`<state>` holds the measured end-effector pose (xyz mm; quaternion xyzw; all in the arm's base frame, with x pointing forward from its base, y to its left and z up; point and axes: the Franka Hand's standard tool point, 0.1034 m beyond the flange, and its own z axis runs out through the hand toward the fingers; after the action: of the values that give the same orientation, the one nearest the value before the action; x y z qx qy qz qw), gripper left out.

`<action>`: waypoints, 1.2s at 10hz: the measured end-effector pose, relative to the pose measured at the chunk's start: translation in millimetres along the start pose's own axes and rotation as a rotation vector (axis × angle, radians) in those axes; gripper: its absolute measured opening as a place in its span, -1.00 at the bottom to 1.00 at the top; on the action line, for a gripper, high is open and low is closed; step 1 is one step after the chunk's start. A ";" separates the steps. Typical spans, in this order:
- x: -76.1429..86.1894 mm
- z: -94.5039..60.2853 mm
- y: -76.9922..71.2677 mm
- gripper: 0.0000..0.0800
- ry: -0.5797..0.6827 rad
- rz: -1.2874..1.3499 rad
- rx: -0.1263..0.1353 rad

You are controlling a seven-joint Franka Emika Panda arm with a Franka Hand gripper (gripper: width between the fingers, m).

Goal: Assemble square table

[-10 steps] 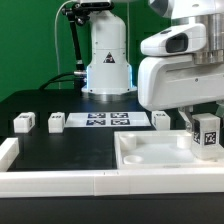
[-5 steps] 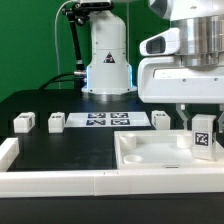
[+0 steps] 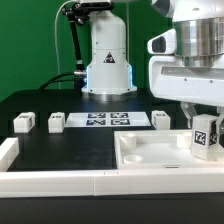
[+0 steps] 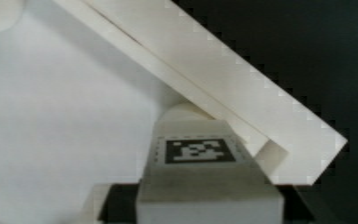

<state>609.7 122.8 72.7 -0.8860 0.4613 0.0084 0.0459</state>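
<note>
From the exterior view, I see my jaws clamped on one leg [image 3: 207, 136], which stands in the corner of the square slab [image 3: 150, 152] that is nearest the front and toward the exterior view's right. The slab lies at the front edge of the tabletop [image 3: 70, 150]. Three loose legs stand in a row behind it: two [image 3: 23, 122] [image 3: 56, 122] on the exterior view's left of the marker board [image 3: 100, 120], and one [image 3: 161, 120] just beside its other end.

In the wrist view, the leg [image 4: 197, 150] sits between the dark jaws, tag facing the camera, close to the slab's raised rim [image 4: 211, 75].

I judge this an early stage. No leg looks fitted yet, so all four remain.
</note>
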 end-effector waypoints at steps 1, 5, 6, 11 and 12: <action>0.2 0.0 0.1 -0.27 -0.001 -0.012 0.001; -1.2 -1.1 -1.9 0.47 0.000 -0.232 -0.002; 0.1 -3.0 -3.8 0.59 0.005 -0.357 -0.003; 4.5 -2.9 -7.1 0.62 -0.002 -0.817 -0.011; 4.8 -3.0 -7.1 0.62 0.002 -0.888 -0.013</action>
<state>618.1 122.7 75.8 -0.9986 0.0357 -0.0098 0.0390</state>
